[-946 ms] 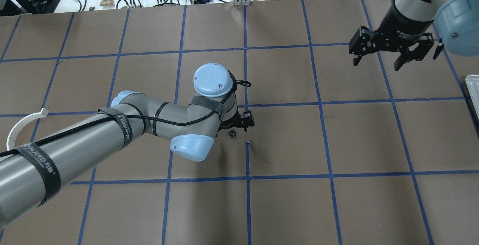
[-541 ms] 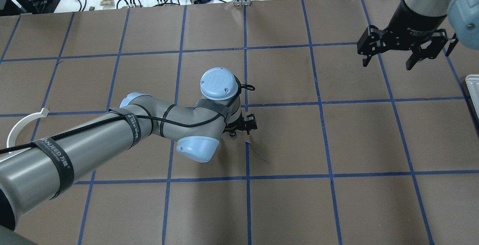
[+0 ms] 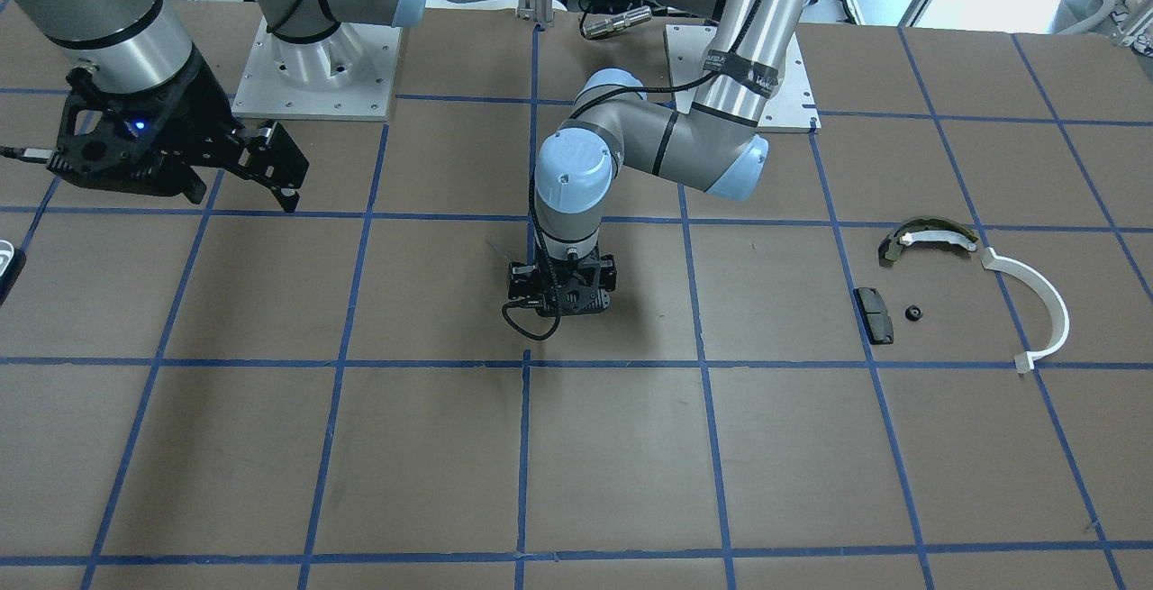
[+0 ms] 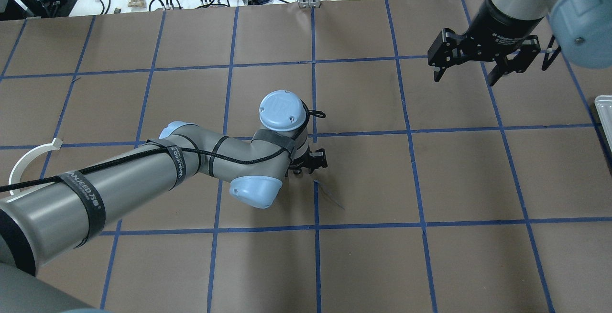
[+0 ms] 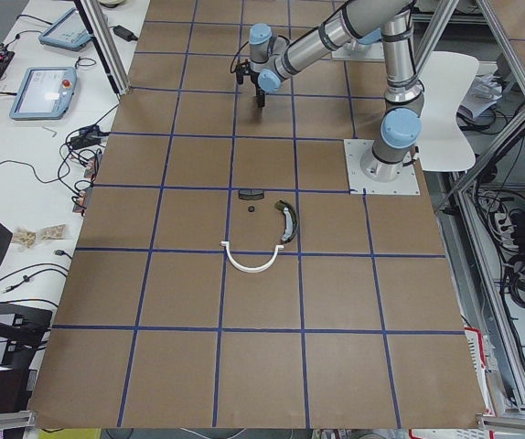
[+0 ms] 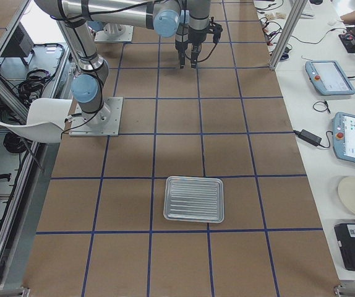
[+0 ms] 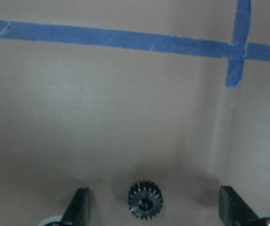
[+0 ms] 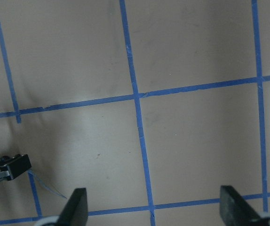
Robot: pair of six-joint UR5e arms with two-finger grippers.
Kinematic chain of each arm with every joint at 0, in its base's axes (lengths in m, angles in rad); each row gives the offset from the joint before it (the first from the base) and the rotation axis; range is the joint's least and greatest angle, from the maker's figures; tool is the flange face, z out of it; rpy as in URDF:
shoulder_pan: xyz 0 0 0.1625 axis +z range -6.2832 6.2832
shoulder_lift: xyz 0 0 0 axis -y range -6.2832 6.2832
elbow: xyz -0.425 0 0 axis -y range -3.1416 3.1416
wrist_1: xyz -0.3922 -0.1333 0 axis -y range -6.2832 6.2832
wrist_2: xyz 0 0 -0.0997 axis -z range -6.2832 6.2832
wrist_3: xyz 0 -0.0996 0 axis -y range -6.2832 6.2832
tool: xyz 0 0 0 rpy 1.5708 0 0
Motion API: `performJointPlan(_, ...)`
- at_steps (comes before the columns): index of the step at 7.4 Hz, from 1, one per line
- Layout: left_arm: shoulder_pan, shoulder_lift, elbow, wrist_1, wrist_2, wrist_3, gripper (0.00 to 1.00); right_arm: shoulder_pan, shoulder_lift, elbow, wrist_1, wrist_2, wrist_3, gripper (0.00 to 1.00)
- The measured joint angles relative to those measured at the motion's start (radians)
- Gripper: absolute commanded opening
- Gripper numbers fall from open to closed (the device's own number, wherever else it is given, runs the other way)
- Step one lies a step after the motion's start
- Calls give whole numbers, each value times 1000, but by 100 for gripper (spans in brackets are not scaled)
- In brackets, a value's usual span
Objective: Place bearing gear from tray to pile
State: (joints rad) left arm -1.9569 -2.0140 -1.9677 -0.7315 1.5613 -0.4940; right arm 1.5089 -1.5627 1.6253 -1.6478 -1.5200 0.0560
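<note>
A small black bearing gear [image 7: 145, 202] lies on the brown table between the fingers of my left gripper [image 7: 154, 209], which is open and down around it without touching. The left gripper is near the table's middle [image 4: 307, 164] [image 3: 563, 297]; the gear is hidden under it in those views. The pile lies at the table's left end: an olive brake shoe [image 3: 928, 234], a white arc [image 3: 1036, 302] [image 4: 28, 160], a black pad [image 3: 874, 313] and another small black gear [image 3: 914, 312]. My right gripper [image 4: 464, 79] [image 3: 241, 198] is open and empty, raised over the far right.
The metal tray [image 6: 194, 199] sits at the table's right end, with no parts in it; only its edge [image 4: 603, 112] shows in the overhead view. Blue tape lines grid the brown table. Cables and tools lie beyond the far edge.
My left gripper has shifted slightly right and come down over the gear, which now hides under it in the overhead view. My right gripper moved right, then back left and farther away.
</note>
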Motion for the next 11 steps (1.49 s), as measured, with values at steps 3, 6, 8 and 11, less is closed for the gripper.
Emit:
performJointPlan(3, 5, 9, 4, -2, 3, -7, 5, 25, -4, -16, 8, 9, 5, 100)
performJointPlan(6, 122, 59, 71, -148, 3, 70, 5, 27, -6, -17, 6, 15, 4, 100)
performJointPlan(8, 261, 100, 132, -312, 10, 284, 5, 26, -6, -14, 3, 9, 5, 100)
performJointPlan(11, 548, 114, 134, -388, 44, 718, 5, 24, -4, -8, 12, -1, 5, 100)
